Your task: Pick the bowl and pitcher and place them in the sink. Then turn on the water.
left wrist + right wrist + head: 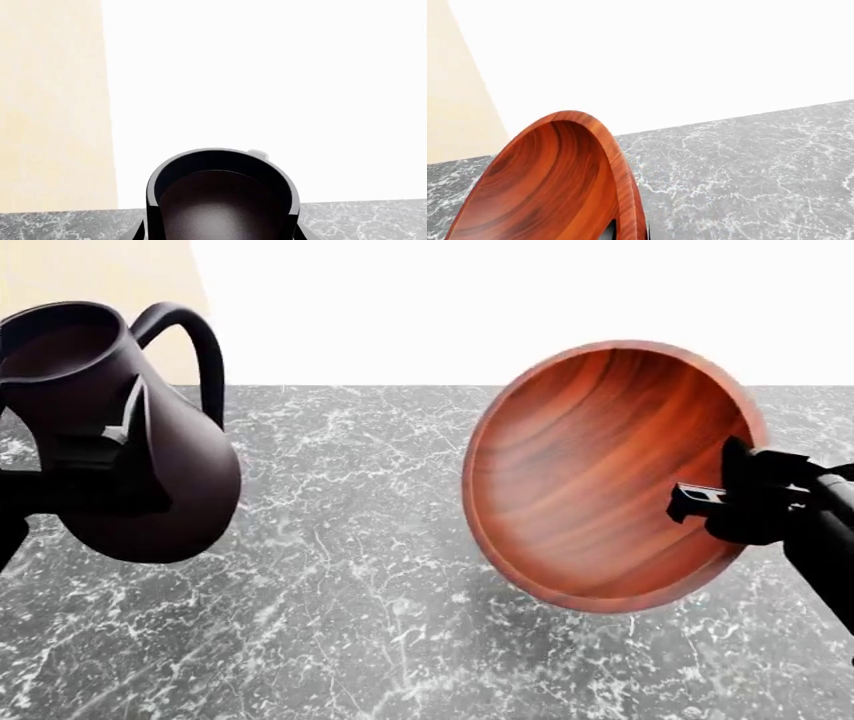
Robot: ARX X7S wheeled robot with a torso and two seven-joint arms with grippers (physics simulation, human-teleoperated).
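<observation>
The bowl (607, 475) hangs in the air above the tabletop (360, 570), tipped up on edge so its reddish-brown hollow faces away from the right gripper (714, 502) and toward the pitcher. The right gripper is clamped on the bowl's rim at the side farthest from the pitcher, one black finger lying across the inside of the rim. In the right wrist view the bowl (554, 185) rises edge-on in front of the camera, its thin rim curving over the grained inside.

The pitcher (114, 430) is also held off the tabletop, well apart from the bowl, tilted so that its open mouth leans away from the bowl while its big looped handle arches on the side nearer the bowl. The left gripper (114, 455) is closed around the pitcher's belly just under the neck, black fingers pressed against the dark ceramic. In the left wrist view the pitcher (223, 200) shows as a round dark opening seen from above.

Beneath both lies grey stone tabletop veined with white, bare between the two held things, with faint shadows under the bowl. Behind the tabletop's far edge stands a bright white wall (534, 300), and beyond the pitcher a pale cream panel (94, 270) meets it.
</observation>
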